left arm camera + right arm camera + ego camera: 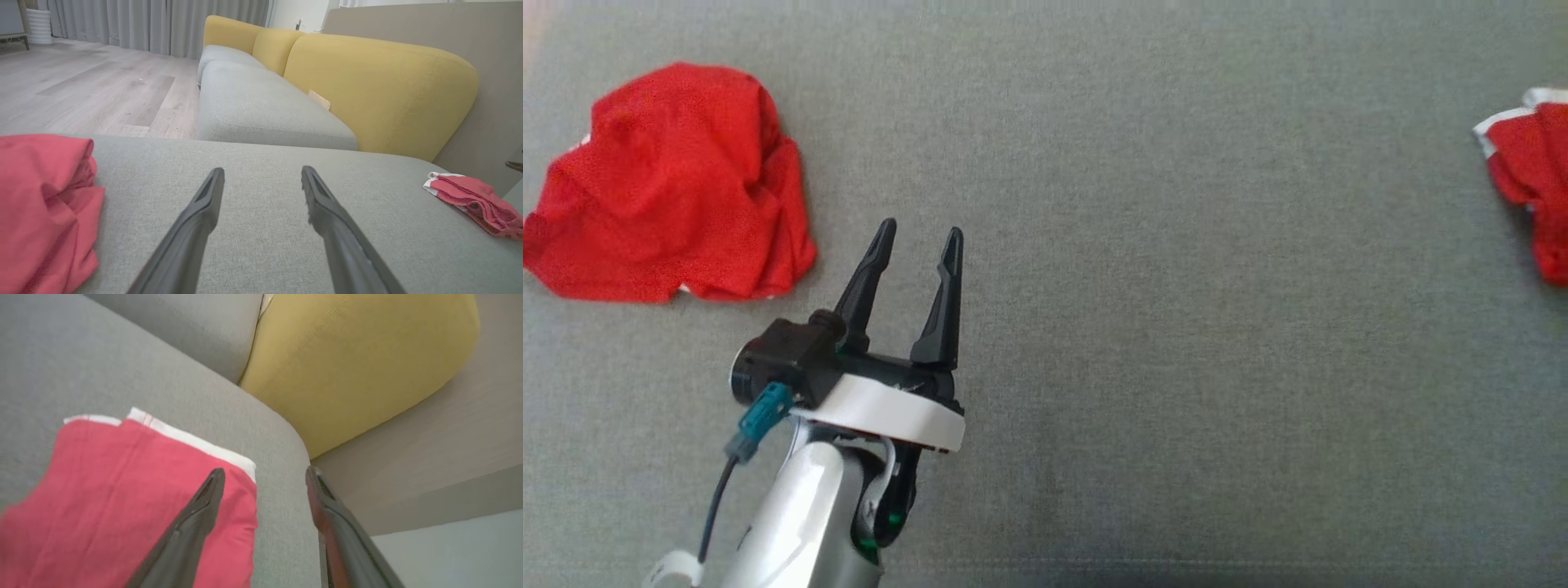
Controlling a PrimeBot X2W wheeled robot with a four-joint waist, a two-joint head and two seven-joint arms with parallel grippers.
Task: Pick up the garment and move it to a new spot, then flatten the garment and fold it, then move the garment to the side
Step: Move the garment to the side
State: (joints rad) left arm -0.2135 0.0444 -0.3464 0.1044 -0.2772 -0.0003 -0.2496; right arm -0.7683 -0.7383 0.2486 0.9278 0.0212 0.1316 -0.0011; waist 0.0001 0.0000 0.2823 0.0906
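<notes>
A crumpled red garment [670, 188] lies in a heap at the far left of the grey cushion [1176, 286]; it also fills the left edge of the left wrist view [45, 204]. A second red garment with white trim [1531, 180] lies folded at the cushion's right edge [474, 200]. My left gripper [921, 229] hovers open just right of the heap, nothing between its fingers [262, 169]. My right gripper [265, 469] stands open above the corner of the folded garment [122, 490], its left finger over the cloth, nothing gripped.
A yellow backrest [380, 90] rises behind the cushion [347, 355]. A second grey seat [261, 106] continues beyond it. Wooden floor [81, 90] and grey curtains lie past the cushion's edge. The cushion's rounded corner [286, 433] drops off close to the folded garment.
</notes>
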